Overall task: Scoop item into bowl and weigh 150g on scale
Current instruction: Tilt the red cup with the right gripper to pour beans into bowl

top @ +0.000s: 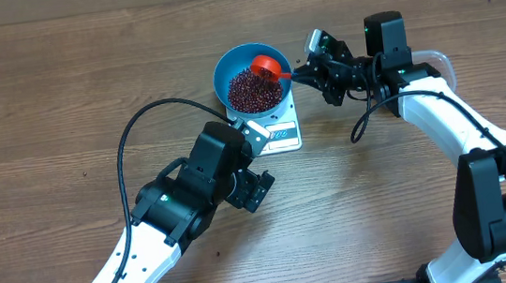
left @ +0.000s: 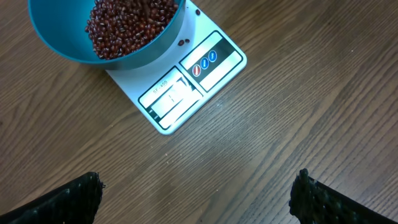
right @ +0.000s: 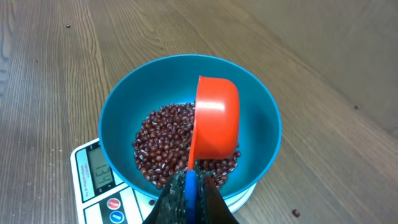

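R gripper [right: 189,200]: jaws clamped tight on the handle of an orange-red scoop [right: 214,121], bottom centre of the R wrist view. The scoop's cup is tipped on its side inside the blue bowl [right: 124,106], just above the beans [right: 161,140]; can't tell if it touches them. The beans lie as a maroon heap in the bowl's bottom. The bowl sits on the white scale [right: 93,177], w/ display & buttons showing at lower left of that view. One loose bean [right: 296,213] lies on the table [right: 348,50], lower right.

L gripper [left: 199,196]: jaws spread wide, holding nothing. Its black fingers [left: 68,199] sit in the bottom corners of the L wrist view, over the table, apart from the scale.

Overhead: bowl & scale upper centre, R arm at right, L arm lower left, L gripper near the scale's display edge.
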Available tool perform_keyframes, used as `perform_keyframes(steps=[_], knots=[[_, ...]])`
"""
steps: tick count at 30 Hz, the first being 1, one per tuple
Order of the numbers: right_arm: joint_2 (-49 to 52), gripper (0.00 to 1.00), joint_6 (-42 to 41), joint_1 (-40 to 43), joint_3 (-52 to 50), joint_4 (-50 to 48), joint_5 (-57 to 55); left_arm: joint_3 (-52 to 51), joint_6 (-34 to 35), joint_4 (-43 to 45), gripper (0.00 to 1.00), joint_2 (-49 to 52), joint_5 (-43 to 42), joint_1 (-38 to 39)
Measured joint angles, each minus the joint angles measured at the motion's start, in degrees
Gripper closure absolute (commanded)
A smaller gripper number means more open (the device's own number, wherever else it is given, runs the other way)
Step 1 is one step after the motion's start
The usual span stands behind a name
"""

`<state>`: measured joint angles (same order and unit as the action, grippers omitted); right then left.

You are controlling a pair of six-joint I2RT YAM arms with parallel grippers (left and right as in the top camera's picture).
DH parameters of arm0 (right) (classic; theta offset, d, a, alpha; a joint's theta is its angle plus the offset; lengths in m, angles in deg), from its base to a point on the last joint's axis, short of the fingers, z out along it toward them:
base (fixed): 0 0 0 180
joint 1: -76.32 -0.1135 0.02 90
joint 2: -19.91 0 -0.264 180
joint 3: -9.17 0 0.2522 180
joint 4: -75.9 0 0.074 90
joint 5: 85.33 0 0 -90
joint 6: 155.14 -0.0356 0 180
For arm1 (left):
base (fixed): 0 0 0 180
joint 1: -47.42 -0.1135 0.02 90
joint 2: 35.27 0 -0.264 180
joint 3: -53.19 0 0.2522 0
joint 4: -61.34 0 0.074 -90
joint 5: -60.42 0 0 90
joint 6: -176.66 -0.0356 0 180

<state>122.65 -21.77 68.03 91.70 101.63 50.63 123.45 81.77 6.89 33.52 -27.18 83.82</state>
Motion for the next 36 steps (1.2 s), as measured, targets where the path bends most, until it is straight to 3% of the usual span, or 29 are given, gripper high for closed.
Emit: perform_keyframes(steps=[27,36], knots=[[0.0,0.96,1.8,0.0,0.0,-2.0,0.4,0.0,0.0,0.0,0.01,0.0,0.0,0.0],[0.0,0.97,6.5,0.0,0.0,-2.0,3.5,0.0,0.0,0.0,0.01,0.0,0.0,0.0]])
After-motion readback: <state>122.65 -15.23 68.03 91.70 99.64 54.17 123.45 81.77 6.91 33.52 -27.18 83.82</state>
